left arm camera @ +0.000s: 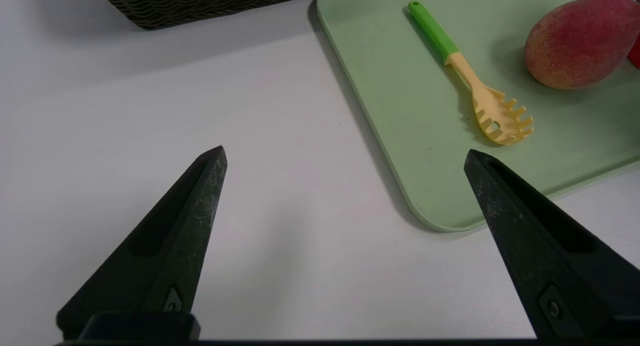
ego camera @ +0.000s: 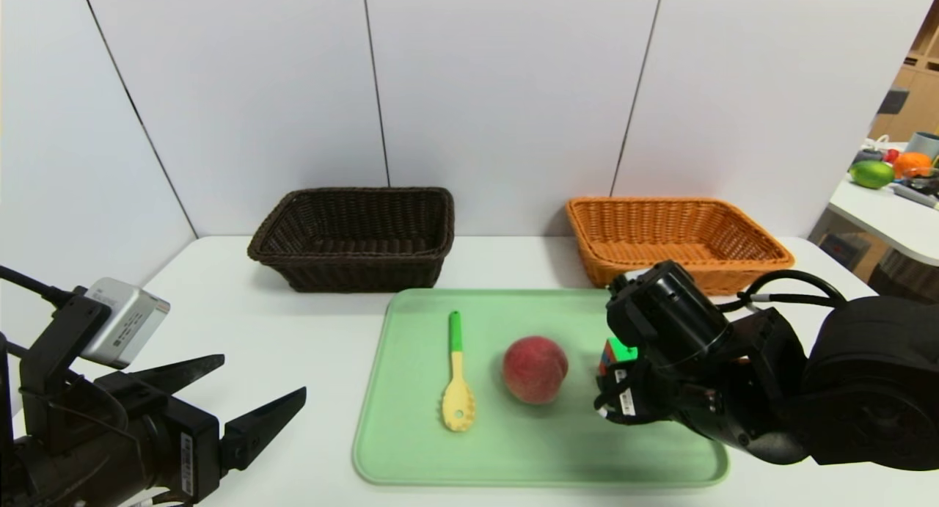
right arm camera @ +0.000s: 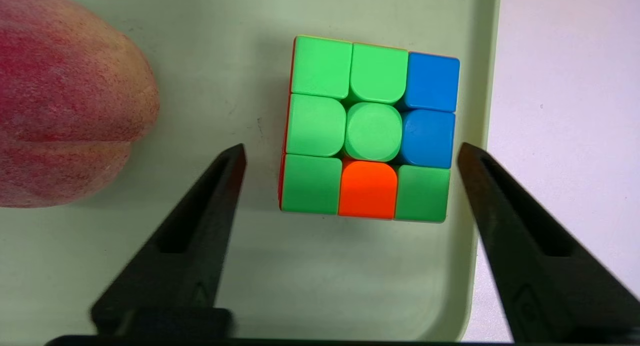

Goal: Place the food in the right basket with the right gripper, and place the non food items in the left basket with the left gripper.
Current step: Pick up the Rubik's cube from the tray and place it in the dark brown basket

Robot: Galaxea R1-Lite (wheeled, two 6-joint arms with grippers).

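Note:
A green tray (ego camera: pixel 411 433) holds a red peach (ego camera: pixel 535 369), a yellow pasta spoon with a green handle (ego camera: pixel 457 378) and a coloured puzzle cube (ego camera: pixel 615 353). My right gripper (right arm camera: pixel 351 146) hangs over the cube (right arm camera: pixel 370 128) at the tray's right edge. It is open, one finger on each side of the cube, with a gap on both sides. The peach (right arm camera: pixel 65 100) lies just beside it. My left gripper (left arm camera: pixel 344 150) is open and empty above the bare table, left of the tray's near corner (left arm camera: pixel 440 211). The spoon (left arm camera: pixel 475 85) lies beyond it.
The dark brown left basket (ego camera: pixel 352 261) and the orange right basket (ego camera: pixel 660 201) stand behind the tray against the white wall. A second table with fruit (ego camera: pixel 873 173) is at the far right.

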